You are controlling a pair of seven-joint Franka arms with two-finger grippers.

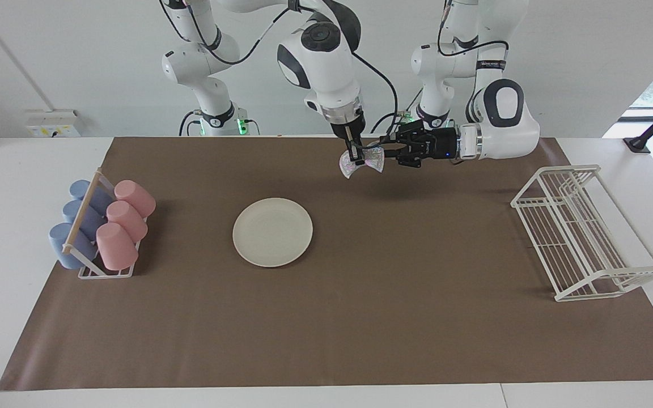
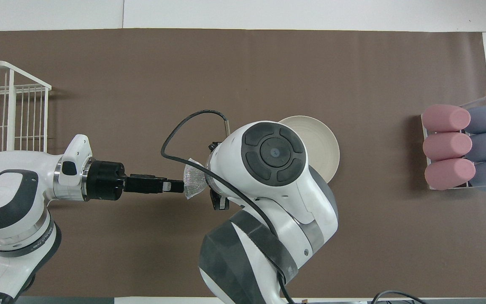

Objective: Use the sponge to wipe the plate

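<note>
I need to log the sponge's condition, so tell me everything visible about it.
The sponge is a small silvery, glittery mesh pad, pinched at its waist like a bow tie. It hangs in the air over the brown mat, nearer the robots than the plate. The right pincer grips it at the waist from above; the left pincer meets its edge from the side.

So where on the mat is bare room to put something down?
The widest bare patch lies between the plate and the wire rack. The whole mat strip farthest from the robots is bare too. A narrower gap separates plate and cup rack. It is crowded where both grippers meet at the sponge.
</note>
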